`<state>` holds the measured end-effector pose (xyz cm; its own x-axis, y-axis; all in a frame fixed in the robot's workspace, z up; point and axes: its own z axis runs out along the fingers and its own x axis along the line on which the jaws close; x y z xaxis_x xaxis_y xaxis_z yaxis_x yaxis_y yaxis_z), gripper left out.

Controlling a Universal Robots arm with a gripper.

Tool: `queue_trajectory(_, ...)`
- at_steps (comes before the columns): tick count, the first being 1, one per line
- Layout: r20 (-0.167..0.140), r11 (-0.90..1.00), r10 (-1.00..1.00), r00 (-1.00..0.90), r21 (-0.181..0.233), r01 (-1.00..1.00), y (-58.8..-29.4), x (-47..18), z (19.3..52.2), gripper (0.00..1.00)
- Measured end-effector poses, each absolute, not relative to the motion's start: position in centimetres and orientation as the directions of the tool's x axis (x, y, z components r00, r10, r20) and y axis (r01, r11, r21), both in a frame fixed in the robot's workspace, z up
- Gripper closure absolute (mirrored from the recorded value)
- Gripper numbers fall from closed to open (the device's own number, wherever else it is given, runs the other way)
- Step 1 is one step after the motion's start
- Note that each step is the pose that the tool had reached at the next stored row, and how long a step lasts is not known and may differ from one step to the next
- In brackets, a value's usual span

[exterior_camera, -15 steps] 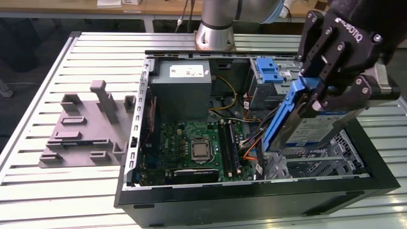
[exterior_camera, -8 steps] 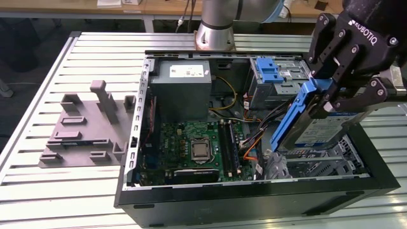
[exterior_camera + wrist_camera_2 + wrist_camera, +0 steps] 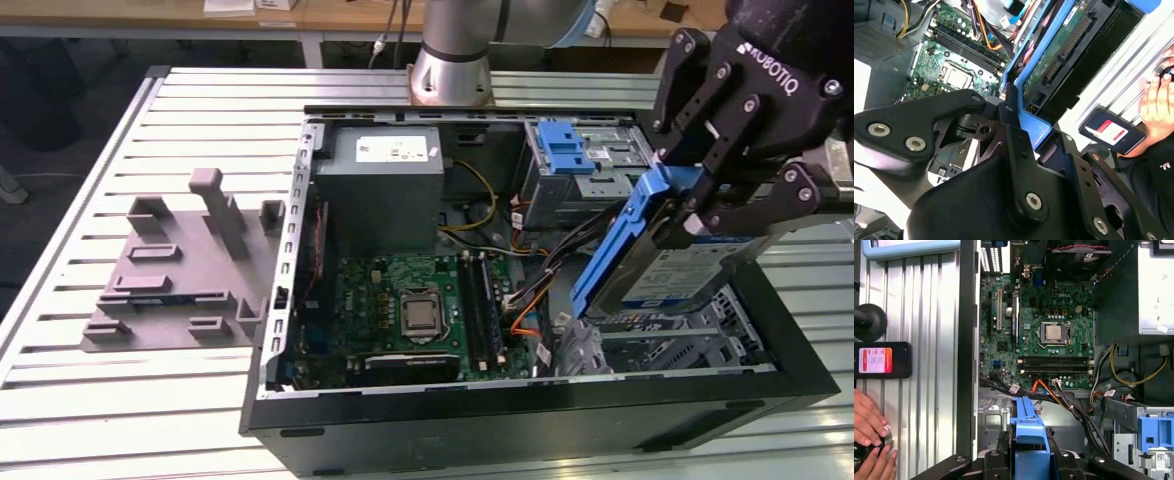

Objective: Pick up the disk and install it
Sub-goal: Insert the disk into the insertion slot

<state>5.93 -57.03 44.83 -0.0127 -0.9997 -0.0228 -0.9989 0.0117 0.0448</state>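
Clamped tight on the disk (image 3: pixel 663 262) by its blue bracket, the gripper (image 3: pixel 694 205) — held tilted, label outward, hanging just below the fingers (image 3: pixel 731 215), above the open computer case (image 3: pixel 534 410). Beneath the claw: drive bay. Beyond the case, a hand (image 3: pixel 869 432) beside a phone (image 3: pixel 881 360).

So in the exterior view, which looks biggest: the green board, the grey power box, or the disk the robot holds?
1. The green board looks largest.
2. The grey power box.
3. The disk, shut in the gripper.
The disk hangs nearer the camera, so its spot against the power box is unsure.
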Motion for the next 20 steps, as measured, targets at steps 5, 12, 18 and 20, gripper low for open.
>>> queue_trajectory(5,-0.023,0.012,-1.0,-0.013,0.045,-0.999,-57.0,7.2,44.5,0.64)
queue_trajectory(12,-0.023,0.012,-1.0,-0.013,0.045,-0.999,-57.0,7.7,43.8,0.64)
queue_trajectory(18,-0.023,0.012,-1.0,-0.013,0.045,-0.999,-57.1,8.0,43.5,0.64)
queue_trajectory(20,-0.022,0.012,-1.0,-0.013,0.045,-0.999,-57.1,8.1,43.4,0.64)
